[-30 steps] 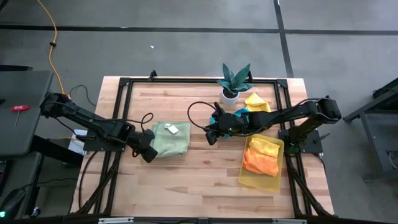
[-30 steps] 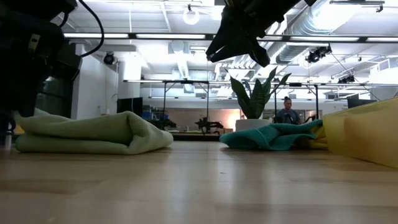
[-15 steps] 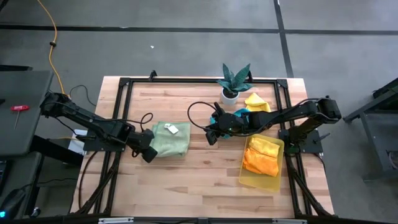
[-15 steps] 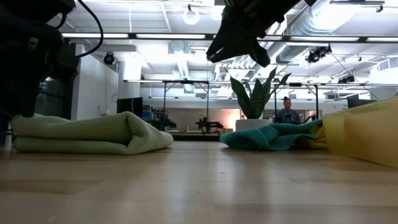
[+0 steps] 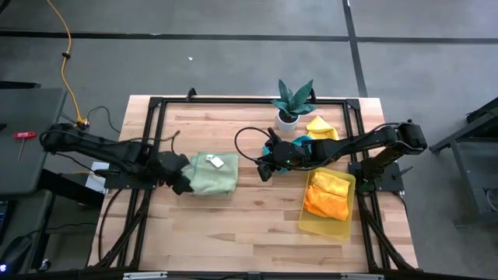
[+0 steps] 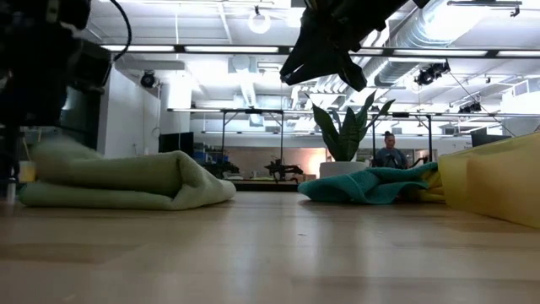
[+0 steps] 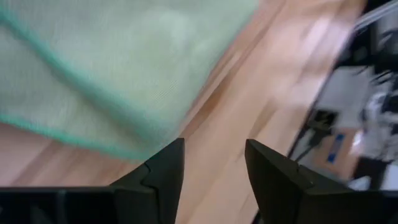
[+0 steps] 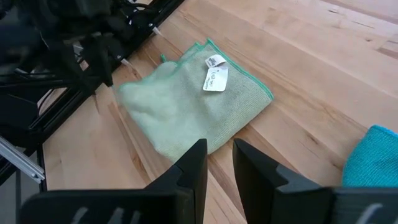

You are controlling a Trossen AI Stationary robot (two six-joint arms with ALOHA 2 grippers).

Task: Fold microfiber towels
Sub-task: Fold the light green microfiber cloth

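Left end effector (image 5: 180, 180) apart, empty, beside pale green towel (image 5: 214, 173).
I see right end effector (image 5: 265, 166) raised over bench (image 5: 233, 218) middle, fingers nearly together, empty.

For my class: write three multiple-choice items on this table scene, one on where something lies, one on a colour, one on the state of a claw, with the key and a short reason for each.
1. Where do the orange towels lie?
A. in the yellow tray
B. under the plant
C. at the table's left edge

2. What colour is the folded towel bearing a white tag?
A. orange
B. pale green
C. teal

3. How is the left claw?
A. shut on the green towel
B. open, holding nothing
C. shut on the tray

Key: 1 A, the high view shows them inside the tray. 2 B, the right wrist view shows pale green cloth with the tag. 3 B, the left wrist view shows its fingers apart with bare table between.
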